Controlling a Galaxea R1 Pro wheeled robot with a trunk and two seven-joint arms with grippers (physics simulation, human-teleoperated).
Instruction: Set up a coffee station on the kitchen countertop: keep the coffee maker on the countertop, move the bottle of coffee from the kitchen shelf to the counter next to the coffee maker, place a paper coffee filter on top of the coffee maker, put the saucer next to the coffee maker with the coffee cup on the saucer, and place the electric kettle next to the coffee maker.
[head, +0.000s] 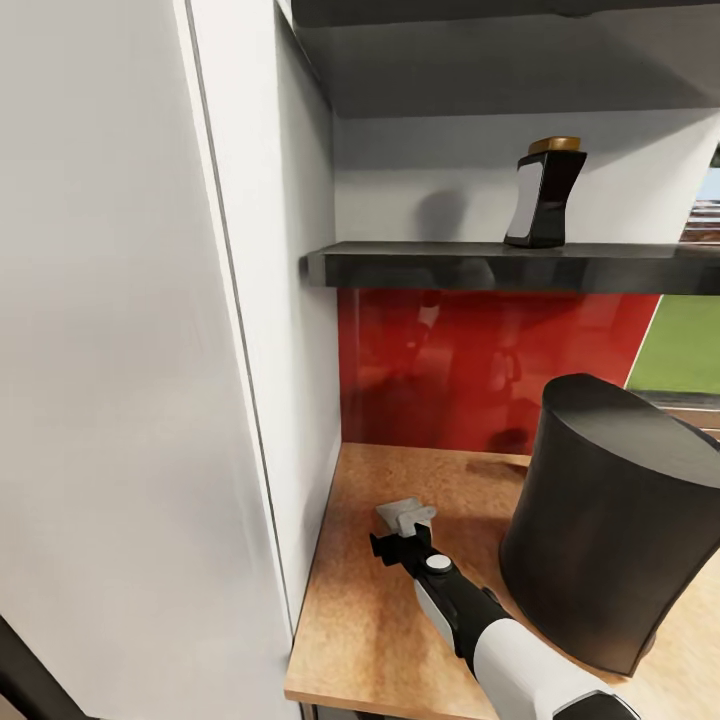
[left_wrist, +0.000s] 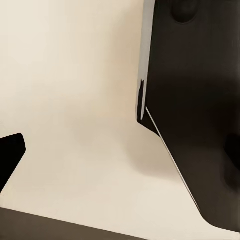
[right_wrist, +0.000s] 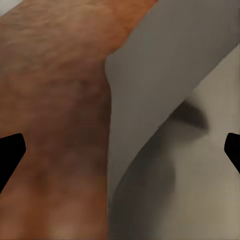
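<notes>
The bottle of coffee (head: 545, 195), black with a gold lid, stands on the dark kitchen shelf (head: 450, 266). A large black cylinder, apparently the coffee maker (head: 610, 520), sits on the wooden countertop (head: 370, 630). To its left a small grey-white folded piece, apparently the paper coffee filter (head: 403, 514), lies on the wood. My right gripper (head: 400, 546) is low over the counter just short of it, open. In the right wrist view the filter (right_wrist: 170, 125) spreads ahead between the wide-apart fingertips. My left gripper (left_wrist: 120, 155) faces a cream surface and looks open, with nothing in it.
A tall white cabinet side (head: 130, 400) walls off the left of the counter. A red backsplash (head: 480, 360) closes the back under the shelf. The counter's front edge runs just below my right arm. A dark panel (left_wrist: 200, 100) is close to the left gripper.
</notes>
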